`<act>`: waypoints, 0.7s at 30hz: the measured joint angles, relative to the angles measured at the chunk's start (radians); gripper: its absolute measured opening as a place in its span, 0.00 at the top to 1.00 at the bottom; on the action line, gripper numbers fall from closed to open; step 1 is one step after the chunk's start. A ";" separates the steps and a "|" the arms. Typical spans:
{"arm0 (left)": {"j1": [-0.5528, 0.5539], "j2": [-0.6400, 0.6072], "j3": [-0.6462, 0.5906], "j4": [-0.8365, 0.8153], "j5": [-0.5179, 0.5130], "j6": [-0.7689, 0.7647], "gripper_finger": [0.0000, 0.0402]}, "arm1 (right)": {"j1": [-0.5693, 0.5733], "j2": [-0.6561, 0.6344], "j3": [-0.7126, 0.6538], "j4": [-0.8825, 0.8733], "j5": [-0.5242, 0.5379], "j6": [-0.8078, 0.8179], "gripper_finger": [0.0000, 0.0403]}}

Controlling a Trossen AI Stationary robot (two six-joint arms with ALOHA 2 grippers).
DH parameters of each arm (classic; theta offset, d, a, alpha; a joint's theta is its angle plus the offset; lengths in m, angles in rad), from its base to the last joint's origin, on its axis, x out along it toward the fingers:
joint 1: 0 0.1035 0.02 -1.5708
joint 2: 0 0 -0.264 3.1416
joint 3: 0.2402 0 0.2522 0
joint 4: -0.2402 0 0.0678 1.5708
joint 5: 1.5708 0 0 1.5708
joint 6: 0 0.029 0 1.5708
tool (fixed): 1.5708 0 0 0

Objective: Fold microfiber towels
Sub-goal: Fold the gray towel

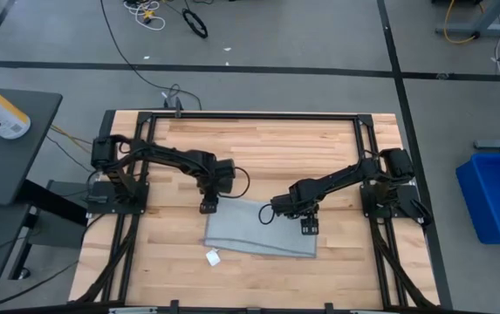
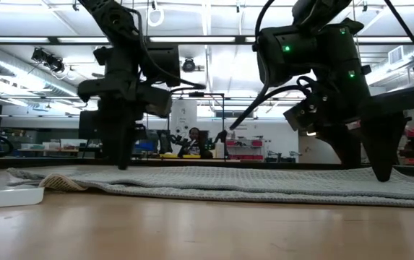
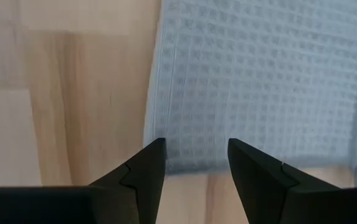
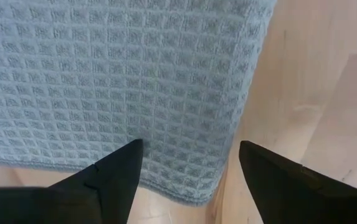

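My work surface is a wooden table (image 1: 258, 148) inside a black frame. The microfiber towel (image 1: 258, 231) lies flat on the near half of the table, folded over in layers, grey-blue with a waffle weave. A small white tag (image 1: 213, 256) sits at its near left corner, on the wood just beside the edge. In the low view that same corner of the cloth is slightly rucked up.

My left arm reaches in from the left mount. My left gripper (image 1: 208, 207) points down at the far left corner of the towel. In the left wrist view its fingers (image 3: 146, 171) stand apart, straddling the cloth edge, with nothing between them.

My right arm reaches in from the right mount. My right gripper (image 1: 309, 227) points down at the right side of the towel, near its far right corner. In the right wrist view its fingers (image 4: 119, 171) are spread wide over the cloth corner and grip nothing.
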 joint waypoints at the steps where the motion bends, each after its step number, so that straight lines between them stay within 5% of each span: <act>1: 0.000 0.007 0.001 0.008 -0.006 0.001 0.54 | 0.000 0.000 0.000 0.001 0.000 0.000 0.32; 12: -0.054 -0.028 0.055 -0.058 -0.204 0.019 0.54 | 0.000 0.000 0.000 -0.006 0.000 0.007 0.30; 21: -0.061 -0.028 0.059 -0.030 -0.239 0.007 0.54 | 0.000 0.000 0.000 -0.007 0.000 0.011 0.35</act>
